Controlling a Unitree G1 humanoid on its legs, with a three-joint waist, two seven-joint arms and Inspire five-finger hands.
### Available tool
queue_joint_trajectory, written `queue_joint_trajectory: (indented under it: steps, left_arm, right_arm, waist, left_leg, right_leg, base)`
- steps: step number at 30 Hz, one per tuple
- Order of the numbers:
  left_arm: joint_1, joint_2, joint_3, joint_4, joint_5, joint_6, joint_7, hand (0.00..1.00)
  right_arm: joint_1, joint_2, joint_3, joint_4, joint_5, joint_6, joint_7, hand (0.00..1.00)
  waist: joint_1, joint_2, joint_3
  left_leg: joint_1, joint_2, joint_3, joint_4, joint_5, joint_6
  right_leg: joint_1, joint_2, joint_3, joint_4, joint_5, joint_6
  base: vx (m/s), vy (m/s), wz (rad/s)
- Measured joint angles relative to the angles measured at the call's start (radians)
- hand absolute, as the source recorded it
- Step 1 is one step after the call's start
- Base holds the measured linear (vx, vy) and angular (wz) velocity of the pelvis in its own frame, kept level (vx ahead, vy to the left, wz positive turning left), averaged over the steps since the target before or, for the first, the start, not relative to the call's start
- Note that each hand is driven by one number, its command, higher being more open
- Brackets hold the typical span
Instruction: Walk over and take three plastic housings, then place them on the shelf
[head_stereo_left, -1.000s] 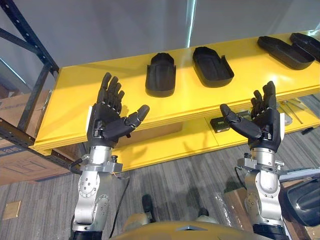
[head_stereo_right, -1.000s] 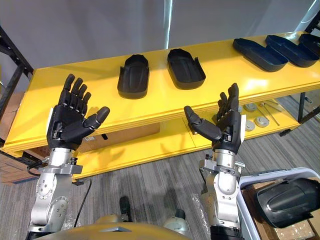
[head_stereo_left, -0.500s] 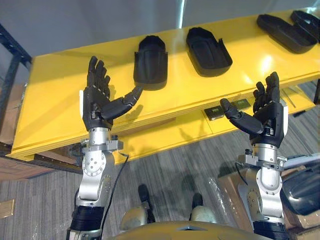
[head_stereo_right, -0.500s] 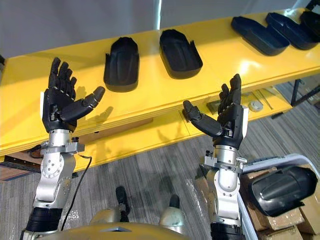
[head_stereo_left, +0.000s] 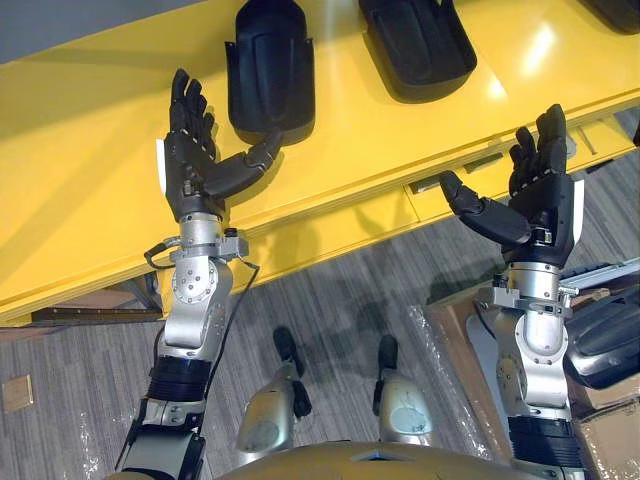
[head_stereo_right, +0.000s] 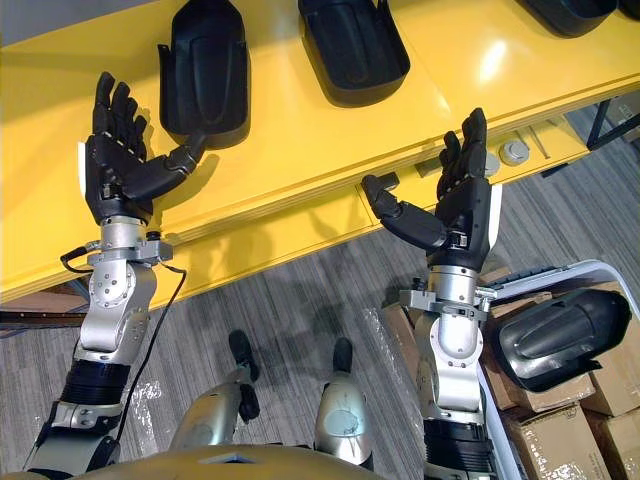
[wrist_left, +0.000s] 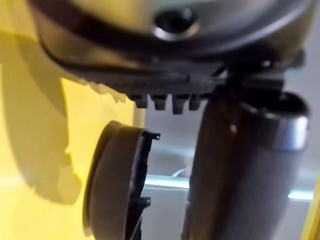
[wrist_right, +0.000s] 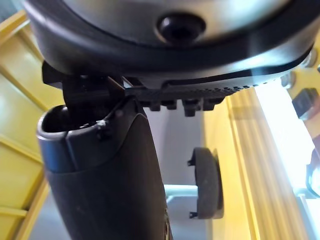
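Hovering spread, empty: left hand (head_stereo_left: 195, 172) beside housing (head_stereo_left: 270, 65); right hand (head_stereo_left: 537, 205) off shelf (head_stereo_left: 80, 200) edge.

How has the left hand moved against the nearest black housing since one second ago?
Yes. The left hand has come toward the plastic housing on the yellow shelf: the earlier gap is gone, its thumb tip now reaches its near end.

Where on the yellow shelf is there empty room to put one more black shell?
The widest bare patch is the shelf left of the left housing, past the left robot hand. Another lies between the middle housing and the far right housing. The gap between the left and middle housings is tight.
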Motion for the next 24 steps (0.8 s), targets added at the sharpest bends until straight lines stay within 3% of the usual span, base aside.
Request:
queue_joint_trajectory:
  steps: [8,16,24]
  left_arm:
    - [-0.029,0.009,0.005,0.028,0.001,0.0,-0.002,1.0]
    - [-0.029,0.008,-0.01,0.027,-0.009,0.006,-0.122,1.0]
    - [-0.003,0.008,-0.027,0.013,-0.049,0.023,-0.185,1.0]
  right_arm:
    - [0.001,0.0,0.001,0.0,0.0,0.0,0.026,1.0]
    - [0.007,0.001,0.002,0.0,-0.001,0.0,0.025,1.0]
    - [0.035,0.002,0.003,0.0,-0.001,0.0,0.031,1.0]
  waist:
    - [0.003,-0.001,0.036]
    - [-0.004,0.003,0.045]
    - [-0.006,0.003,0.045]
  left_leg:
    - [-0.004,0.001,-0.004,0.047,-0.03,0.0]
    - [-0.006,0.002,-0.005,0.047,-0.029,0.0]
    - [0.001,0.0,-0.01,0.044,-0.025,0.001]
  right_leg:
    - [-0.003,-0.009,0.006,0.037,-0.019,-0.013]
    - [-0.004,-0.009,0.002,0.044,-0.034,-0.01]
    - [0.0,-0.01,0.001,0.047,-0.034,-0.01]
  base:
    - [0.01,0.005,-0.01]
    - [0.0,0.0,0.0]
    - [0.02,0.001,0.0]
